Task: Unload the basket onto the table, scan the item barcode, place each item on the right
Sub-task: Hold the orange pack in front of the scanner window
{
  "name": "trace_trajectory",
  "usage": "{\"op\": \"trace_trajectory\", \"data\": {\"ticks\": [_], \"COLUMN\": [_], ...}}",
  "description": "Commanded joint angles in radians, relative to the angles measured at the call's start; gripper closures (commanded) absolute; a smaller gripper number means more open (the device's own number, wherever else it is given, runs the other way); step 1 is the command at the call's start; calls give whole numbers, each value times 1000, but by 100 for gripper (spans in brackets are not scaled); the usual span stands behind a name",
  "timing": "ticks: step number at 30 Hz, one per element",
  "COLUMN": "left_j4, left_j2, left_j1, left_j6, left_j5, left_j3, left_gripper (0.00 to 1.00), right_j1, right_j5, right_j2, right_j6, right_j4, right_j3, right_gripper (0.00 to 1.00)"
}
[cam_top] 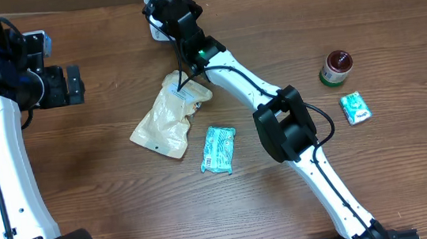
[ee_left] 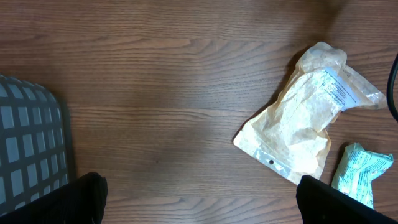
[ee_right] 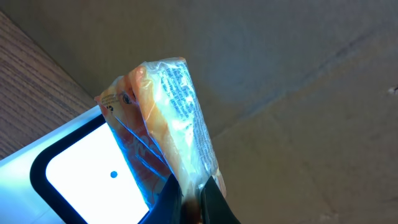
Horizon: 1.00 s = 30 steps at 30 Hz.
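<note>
packet [ee_right: 166, 115] | clear crinkled wrap, orange contents, fine print

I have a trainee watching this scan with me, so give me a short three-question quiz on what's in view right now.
1. True or false: the right gripper is shut on an orange packet at the lit scanner.
2. How many green packets lie on the table? A one, B two, C three.
3. Fill in: the left gripper has its jaws ____, holding nothing.
Key: 1 true; 2 B; 3 open.
</note>
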Motion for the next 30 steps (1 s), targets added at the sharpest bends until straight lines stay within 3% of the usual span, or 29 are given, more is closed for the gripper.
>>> {"op": "trace_trajectory", "data": {"ticks": [1, 7, 16, 24, 30], "left_j4": [0, 0, 0, 0, 0], "left_j2": [5, 5, 5, 5, 5], "left_j1": [-13, -13, -13, -13, -13], "left_j6": [21, 21, 21, 21, 21], "left_j5": [0, 0, 0, 0, -1], "left_j3": [0, 0, 0, 0, 0], "left_gripper": [0, 0, 0, 0, 1], "right_j1": [-3, -3, -3, -5, -23], "right_j5": [2, 2, 4, 2, 1], "right_j2": [-8, -42, -237, -543, -724], "right_j6": [-11, 6, 249, 776, 1024], "right_j4": [8, 8, -59, -547, -1039], "right_j3": [20, 20, 20, 20, 20], "right_gripper": [96, 96, 96, 96, 96]}}
